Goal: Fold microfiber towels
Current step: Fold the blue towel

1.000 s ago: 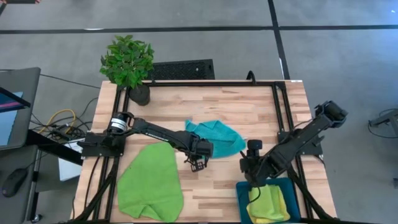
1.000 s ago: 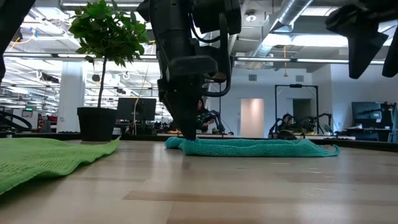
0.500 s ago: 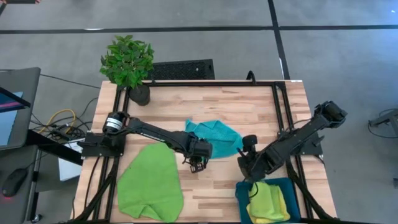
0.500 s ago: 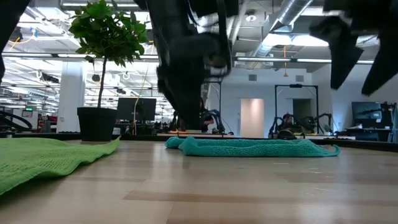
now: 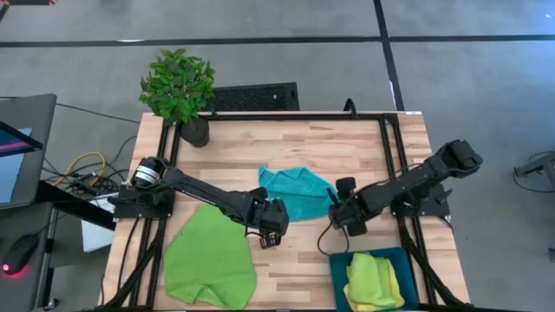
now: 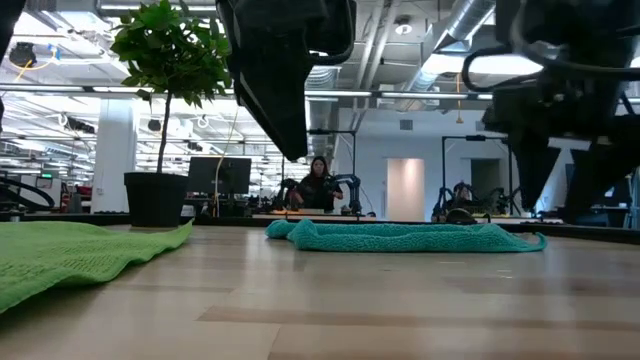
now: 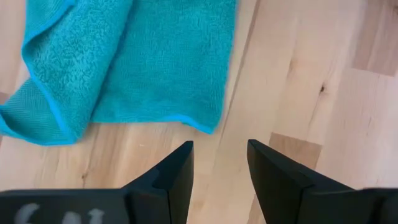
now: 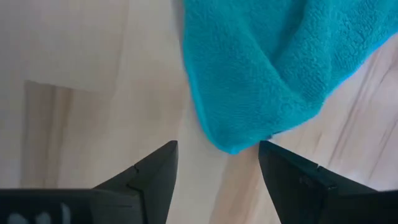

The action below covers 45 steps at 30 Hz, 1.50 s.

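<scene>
A turquoise towel (image 5: 295, 192) lies crumpled flat on the wooden table (image 5: 347, 143), near its middle. It also shows in the low view (image 6: 410, 237) and in both wrist views (image 7: 143, 56) (image 8: 267, 68). My left gripper (image 5: 270, 236) (image 7: 221, 165) hangs open above bare wood, just on the near side of this towel. My right gripper (image 5: 338, 215) (image 8: 217, 165) hangs open over the towel's right corner (image 8: 233, 148). A lime green towel (image 5: 208, 256) lies spread at the near left.
A teal bin (image 5: 338, 264) at the near right holds folded yellow and green towels (image 5: 375, 279). A potted plant (image 5: 178, 87) stands at the far left corner. Black frame rails run along the table's left and right sides. Bare wood lies beyond the turquoise towel.
My left gripper has opened, let go of the turquoise towel's near left edge, risen and drawn back toward the near edge. My right gripper has swung from beside the bin toward the far left, sinking over the towel's right corner. The towel lies still.
</scene>
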Each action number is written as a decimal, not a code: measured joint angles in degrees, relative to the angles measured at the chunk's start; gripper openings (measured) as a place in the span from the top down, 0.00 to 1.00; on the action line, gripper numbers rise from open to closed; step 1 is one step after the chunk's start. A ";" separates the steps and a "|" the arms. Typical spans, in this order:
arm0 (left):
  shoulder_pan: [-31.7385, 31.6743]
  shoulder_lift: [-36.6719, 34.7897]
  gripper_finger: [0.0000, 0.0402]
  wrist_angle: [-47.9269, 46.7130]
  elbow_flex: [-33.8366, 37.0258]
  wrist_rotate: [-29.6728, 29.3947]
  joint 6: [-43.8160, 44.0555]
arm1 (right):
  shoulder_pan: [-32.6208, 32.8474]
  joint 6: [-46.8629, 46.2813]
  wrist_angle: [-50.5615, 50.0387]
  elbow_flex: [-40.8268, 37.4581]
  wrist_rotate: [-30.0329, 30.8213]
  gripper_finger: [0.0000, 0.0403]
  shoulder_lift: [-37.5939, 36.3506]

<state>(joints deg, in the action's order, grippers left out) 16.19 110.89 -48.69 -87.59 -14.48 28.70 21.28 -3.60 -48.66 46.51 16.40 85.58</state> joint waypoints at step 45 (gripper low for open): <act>0.58 0.00 0.64 -0.28 0.00 -1.75 3.94 | -10.03 10.19 11.20 -7.49 -10.62 0.41 -0.20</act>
<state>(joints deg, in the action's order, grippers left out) 16.78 110.89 -48.97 -87.59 -16.23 32.64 11.25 6.59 -37.46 39.03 5.78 85.38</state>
